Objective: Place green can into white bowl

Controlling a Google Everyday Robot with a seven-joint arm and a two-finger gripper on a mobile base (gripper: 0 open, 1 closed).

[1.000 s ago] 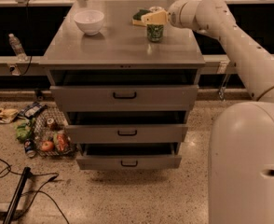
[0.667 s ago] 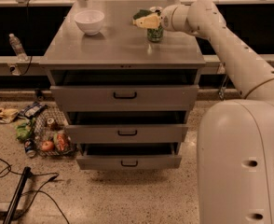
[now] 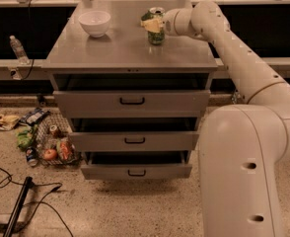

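Observation:
The green can (image 3: 156,33) stands upright on the grey cabinet top (image 3: 120,48), right of its middle, silver top showing. My gripper (image 3: 155,24) comes in from the right at the end of the white arm and sits right at the can's upper part, covering some of it. The can rests on the cabinet top. The white bowl (image 3: 94,22) stands empty at the back left of the same top, about a can's height to the left of the can.
A flat green-and-yellow sponge (image 3: 146,18) lies just behind the can. The cabinet's three drawers (image 3: 131,100) stand slightly pulled out. A water bottle (image 3: 18,48) stands on the left ledge. Litter (image 3: 41,139) and a black cable (image 3: 17,201) lie on the floor at left.
My gripper has moved left and slightly down, from just right of the can to right against it. The can has shifted slightly left and the bowl has stayed in place.

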